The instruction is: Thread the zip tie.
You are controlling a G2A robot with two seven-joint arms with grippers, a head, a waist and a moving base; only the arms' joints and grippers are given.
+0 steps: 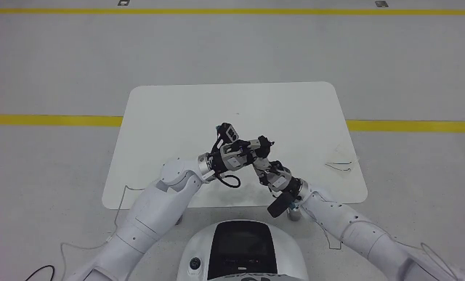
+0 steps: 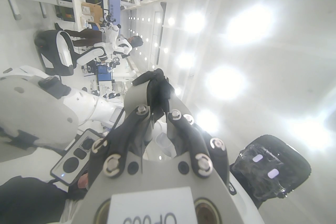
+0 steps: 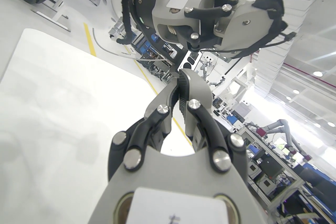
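Across the middle of the top view lies the white table (image 1: 182, 114). Above its lower edge your two arms meet: the left arm (image 1: 156, 201) enters the frame from the lower left and the right arm (image 1: 349, 226) from the lower right. Your left gripper (image 2: 157, 82) has its black-covered fingertips pressed together, and your right gripper (image 3: 179, 84) is likewise closed tip to tip. In the lower middle of the top view the two tips sit near each other, apart as far as I can judge. Near the right edge of the table in that view lies what I take for the zip tie (image 1: 341, 163), a thin looped strand lying flat and well apart from both grippers, though it is too fine to be sure. To thread well, I would have you hold the head end steady in one gripper and pinch the tail close to its tip with the other so it cannot bow. Then line it up square with the slot and feed slowly. You cannot tell whether either gripper pinches a tie now, because the pads hide the seam. A black strand (image 3: 265, 45) curves beside the left gripper in the right wrist view; it may be a tie or merely the gripper's own cord.
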